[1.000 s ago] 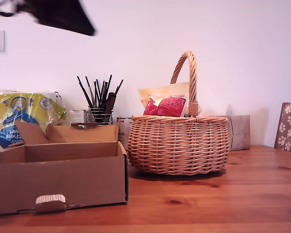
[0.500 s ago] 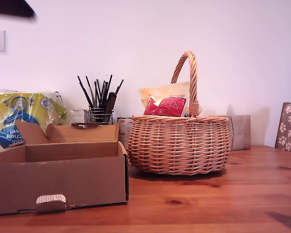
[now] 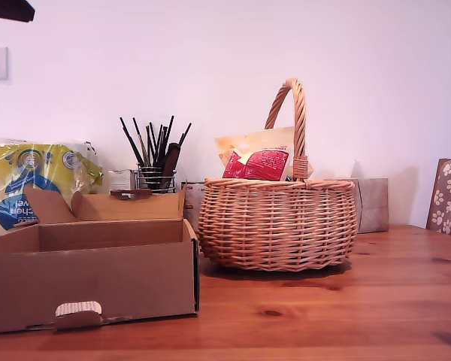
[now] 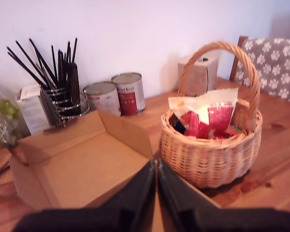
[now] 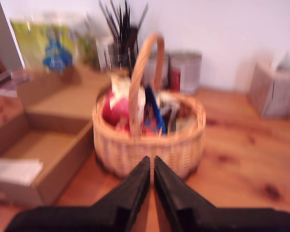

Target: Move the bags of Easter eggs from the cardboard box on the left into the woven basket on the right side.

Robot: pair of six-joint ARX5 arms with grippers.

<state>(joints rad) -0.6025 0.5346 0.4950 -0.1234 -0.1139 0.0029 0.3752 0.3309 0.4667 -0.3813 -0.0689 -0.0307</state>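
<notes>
Tan woven basket [image 3: 276, 224], paw-print chair [image 3: 447, 197]

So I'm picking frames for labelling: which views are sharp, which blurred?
Exterior view: sharp, woven basket and cardboard box crisp. First wrist view: mildly soft, bag of Easter eggs readable. Second wrist view: heavily blurred throughout.

Exterior view: sharp, soft even light, pale wall nearly washed out. The oval tan wicker basket [image 3: 276, 223] casts a faint shadow on the reddish wooden table [image 3: 361, 301]. Second wrist view heavily blurred; first wrist view mildly soft.
</notes>
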